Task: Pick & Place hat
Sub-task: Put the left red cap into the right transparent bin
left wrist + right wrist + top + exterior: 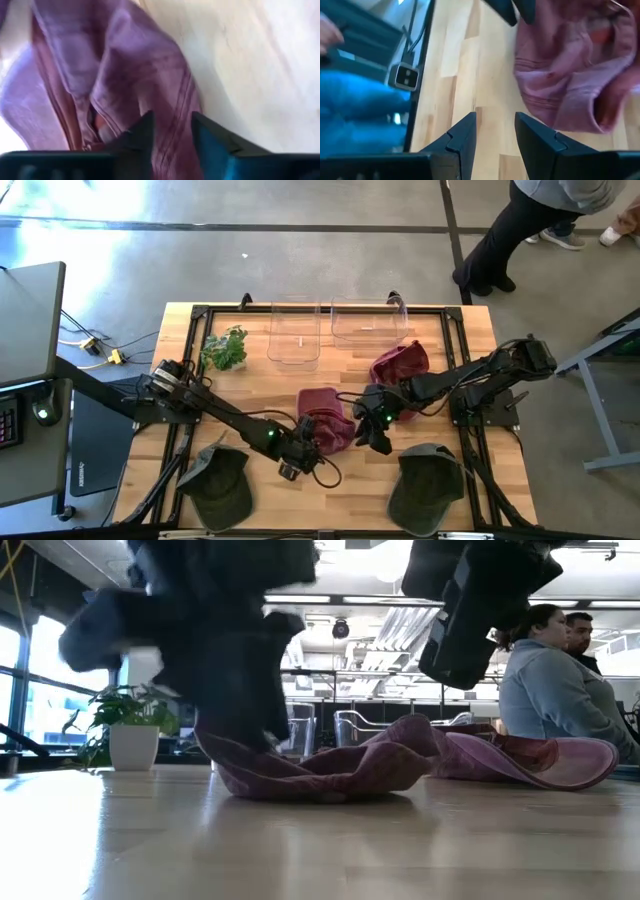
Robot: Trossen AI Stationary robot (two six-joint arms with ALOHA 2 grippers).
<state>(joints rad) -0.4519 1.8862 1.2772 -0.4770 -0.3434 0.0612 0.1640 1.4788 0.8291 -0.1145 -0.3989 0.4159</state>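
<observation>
while left gripper [172, 132] jaws close around maroon hat [325, 418] fold — right gripper [495, 131] jaws apart beside it.

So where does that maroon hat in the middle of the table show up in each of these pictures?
High view: the maroon hat lies mid-table, with the left hand at its near-left edge.
Low view: it is the crumpled cloth at centre, under the dark arm.
Left wrist view: it fills the picture's left half, and the fingers straddle a fold.
Right wrist view: it shows beyond that hand's fingers.
Shared landmark: the pale wooden table.
</observation>
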